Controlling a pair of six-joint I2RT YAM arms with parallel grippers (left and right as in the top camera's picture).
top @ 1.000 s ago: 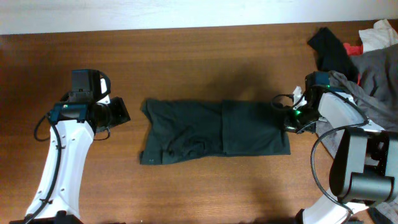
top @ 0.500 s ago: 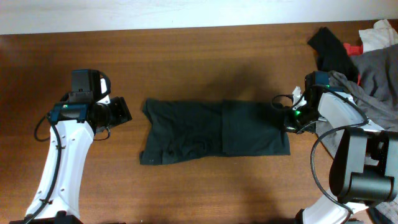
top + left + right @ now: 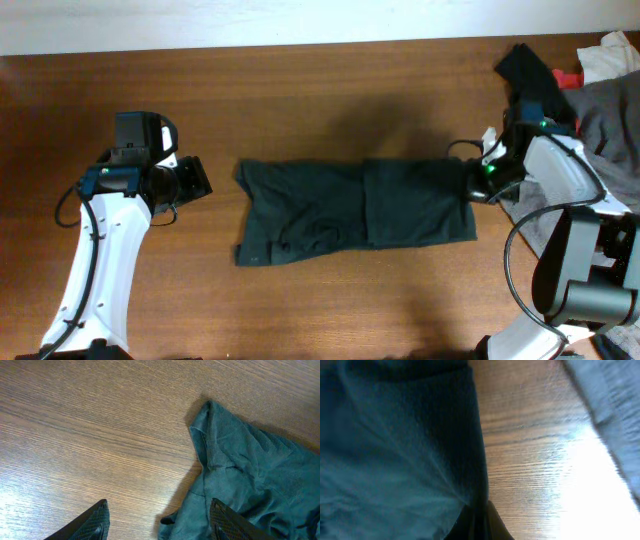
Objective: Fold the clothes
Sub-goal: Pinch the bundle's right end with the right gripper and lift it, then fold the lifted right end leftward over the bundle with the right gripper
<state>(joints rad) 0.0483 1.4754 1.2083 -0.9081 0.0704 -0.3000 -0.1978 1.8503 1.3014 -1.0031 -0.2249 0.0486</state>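
- clothes [image 3: 350, 210] lie lengthwise left to right, mid frame
- right gripper [image 3: 478, 182] pinches their right end
- left gripper [image 3: 197, 178], spread, sits just left of them

The white left arm [image 3: 92, 255] reaches up from the near edge, wrist bent toward the middle. The left gripper [image 3: 197, 178] has its fingers spread wide and holds nothing. The right arm [image 3: 555, 170] curls inward, and the right gripper [image 3: 469, 184] is pinched tight on an edge of the clothes [image 3: 340, 205].
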